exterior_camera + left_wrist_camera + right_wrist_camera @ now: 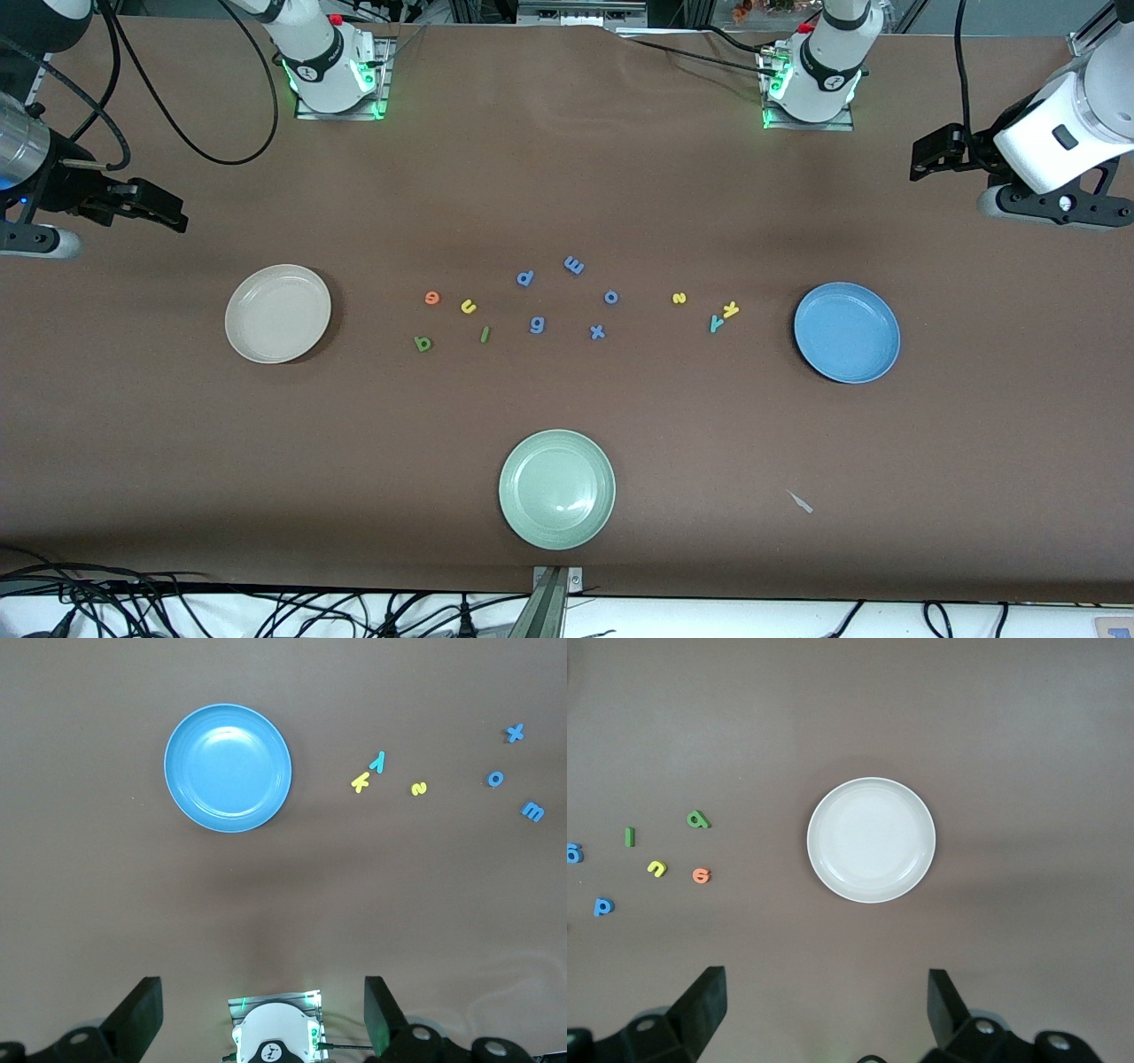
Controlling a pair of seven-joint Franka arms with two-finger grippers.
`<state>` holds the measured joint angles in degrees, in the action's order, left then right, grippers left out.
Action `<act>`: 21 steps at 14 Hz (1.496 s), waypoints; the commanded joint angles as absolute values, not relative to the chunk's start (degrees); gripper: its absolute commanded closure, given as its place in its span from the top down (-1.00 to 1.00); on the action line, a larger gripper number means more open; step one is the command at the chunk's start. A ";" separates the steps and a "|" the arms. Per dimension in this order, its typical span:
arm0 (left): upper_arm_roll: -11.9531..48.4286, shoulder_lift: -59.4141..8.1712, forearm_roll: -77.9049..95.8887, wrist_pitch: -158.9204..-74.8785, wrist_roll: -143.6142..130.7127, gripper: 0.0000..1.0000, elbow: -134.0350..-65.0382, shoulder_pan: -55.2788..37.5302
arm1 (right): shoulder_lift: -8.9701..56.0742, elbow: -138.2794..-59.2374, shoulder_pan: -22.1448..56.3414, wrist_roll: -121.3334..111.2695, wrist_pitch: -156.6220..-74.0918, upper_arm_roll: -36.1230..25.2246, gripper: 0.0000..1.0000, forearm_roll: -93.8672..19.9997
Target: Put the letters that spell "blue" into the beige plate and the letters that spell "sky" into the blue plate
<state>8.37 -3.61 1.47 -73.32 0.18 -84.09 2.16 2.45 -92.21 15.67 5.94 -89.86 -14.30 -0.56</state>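
No letter sorted yet; beige plate (277, 314) and blue plate (846, 332) bare. Left claw (262, 1014) and right claw (826, 1010) open, waiting. Next: descent onto orange e (431, 298) beside beige plate.

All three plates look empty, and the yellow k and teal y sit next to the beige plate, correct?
Not quite. The plates are empty, but the yellow k and teal y sit near the blue plate, not the beige plate. The front view shows it.

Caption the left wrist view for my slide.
Open left gripper above bare table, blue plate empty, sky letters beside it.
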 commanded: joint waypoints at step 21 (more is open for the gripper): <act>-2.46 -5.35 6.67 -105.62 -0.09 1.00 -109.06 -11.34 | 19.83 -91.67 21.69 -5.80 -99.20 -13.89 1.00 -4.66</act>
<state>-2.92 -8.03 4.95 -100.50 -0.03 -102.77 -11.93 14.60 -92.69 19.15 -4.87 -95.56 -13.53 -3.34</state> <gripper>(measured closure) 0.000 0.000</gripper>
